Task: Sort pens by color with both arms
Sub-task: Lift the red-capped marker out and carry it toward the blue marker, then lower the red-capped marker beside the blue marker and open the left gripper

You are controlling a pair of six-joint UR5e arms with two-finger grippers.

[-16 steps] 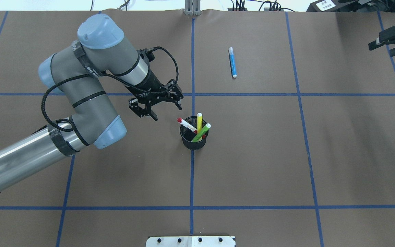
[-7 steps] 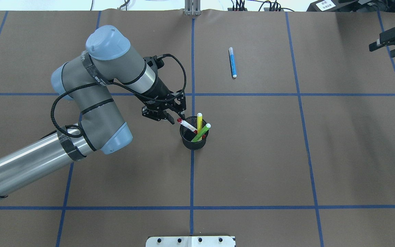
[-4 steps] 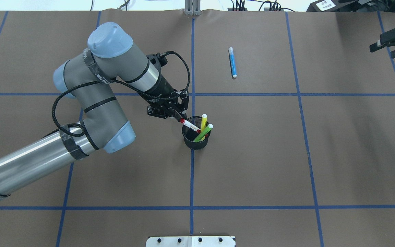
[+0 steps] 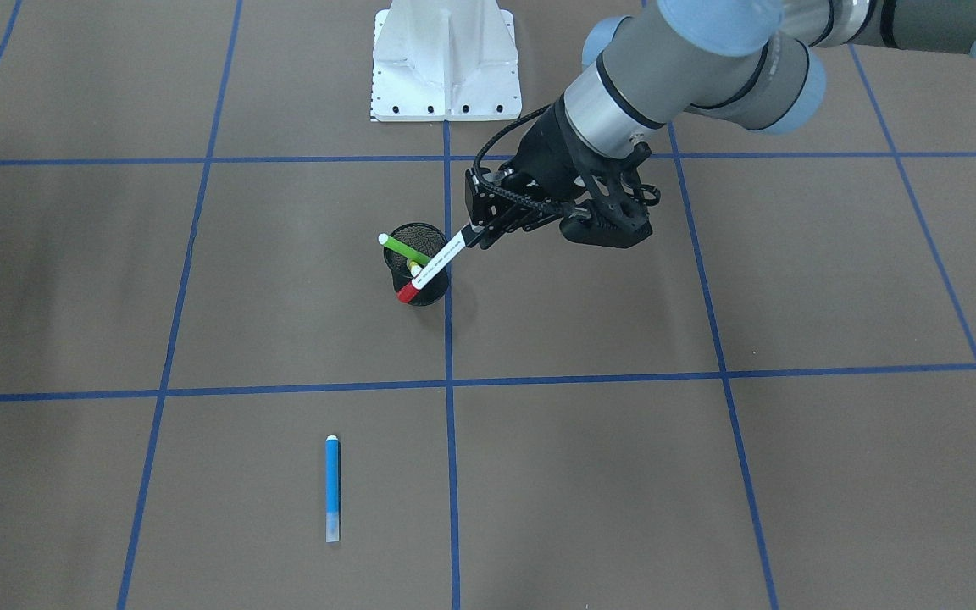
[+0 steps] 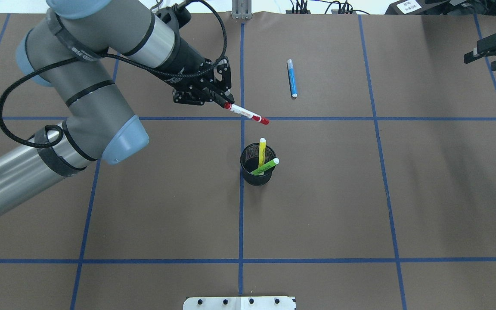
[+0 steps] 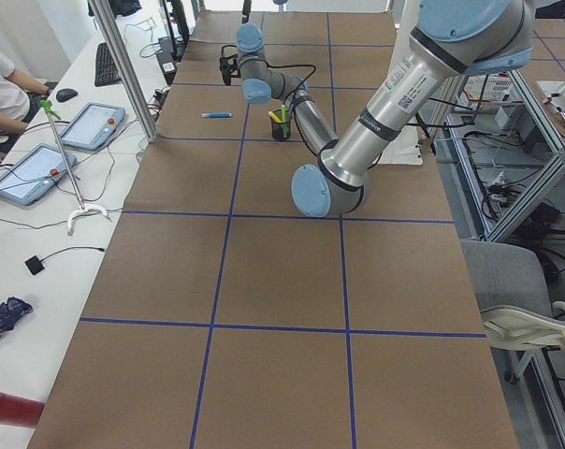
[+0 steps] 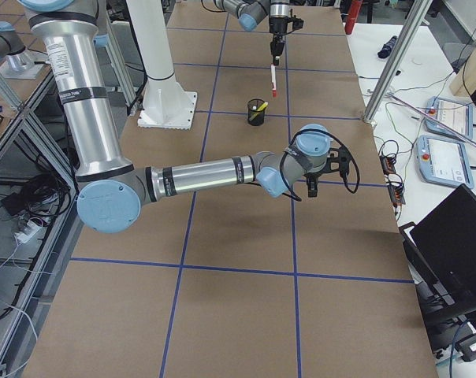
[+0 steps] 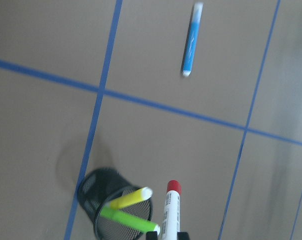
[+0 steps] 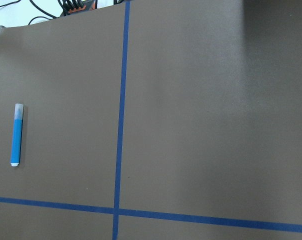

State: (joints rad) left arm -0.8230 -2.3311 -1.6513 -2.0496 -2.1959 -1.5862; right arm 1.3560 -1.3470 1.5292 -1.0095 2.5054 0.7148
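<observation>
The white pen with red caps [image 5: 246, 113] is seen pinched by one capped end in the closed jaws of the left gripper [image 5: 224, 103], its long axis running out from the fingertips and slanting downward, the free red cap farthest from the jaws and held in the air above the table. The black mesh cup [image 5: 248, 176] stands below the jaws and off to one side of the free cap, with the yellow pen [image 5: 261, 151] and the lime green pen [image 5: 265, 166] leaning in it, neither touched by the held pen. Beyond the jaws, past a blue tape line [image 5: 317, 118], the blue pen [image 5: 292, 78] lies flat and alone, with bare brown paper open all round it. The right gripper [image 5: 493, 49] is parked well apart at the table's far edge; its jaws are wide open. The left arm is judged much the better placed for a set-down.
</observation>
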